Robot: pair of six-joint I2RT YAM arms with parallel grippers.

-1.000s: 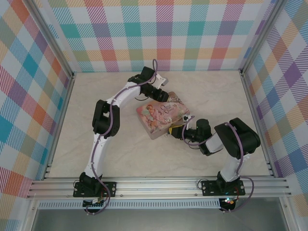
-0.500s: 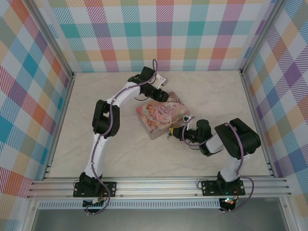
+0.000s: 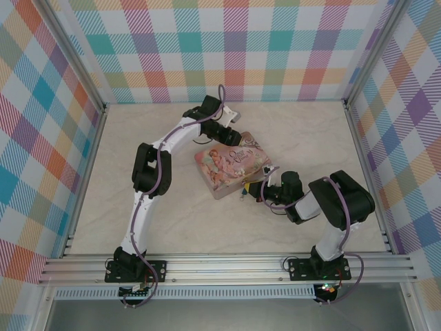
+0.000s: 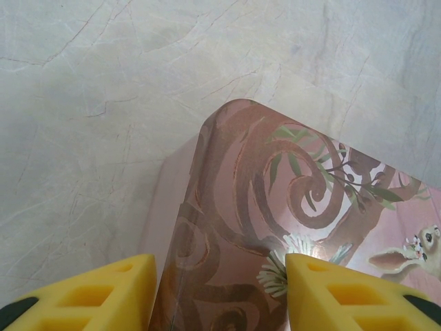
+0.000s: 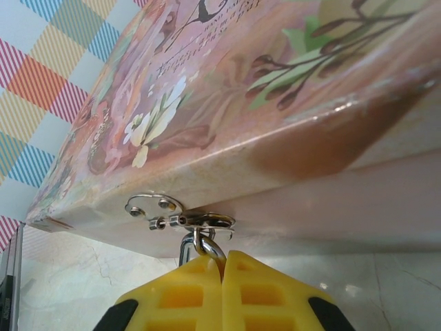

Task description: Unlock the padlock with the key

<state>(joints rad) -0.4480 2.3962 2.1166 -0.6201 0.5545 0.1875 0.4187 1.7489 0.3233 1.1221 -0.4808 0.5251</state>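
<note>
The padlock's thin silvery shackle (image 5: 212, 249) hangs through the metal hasp (image 5: 180, 219) on the front wall of the pink illustrated tin (image 5: 262, 103). My right gripper (image 5: 222, 259) is shut on it, and its yellow fingers hide the blue-teal body. From above, that gripper (image 3: 250, 187) sits at the tin's near side (image 3: 231, 167). My left gripper (image 4: 220, 276) is part open at the tin's far corner (image 4: 241, 207), one yellow finger over the lid, and appears at the tin's back in the top view (image 3: 236, 138). The key is hidden.
The tin lies on a pale marble-patterned table (image 3: 172, 214) enclosed by checked walls (image 3: 227, 48) at the back and both sides. An aluminium rail (image 3: 227, 265) runs along the near edge by the arm bases.
The right gripper has shifted very slightly at the tin's front side. The left arm and the tin look unchanged.
</note>
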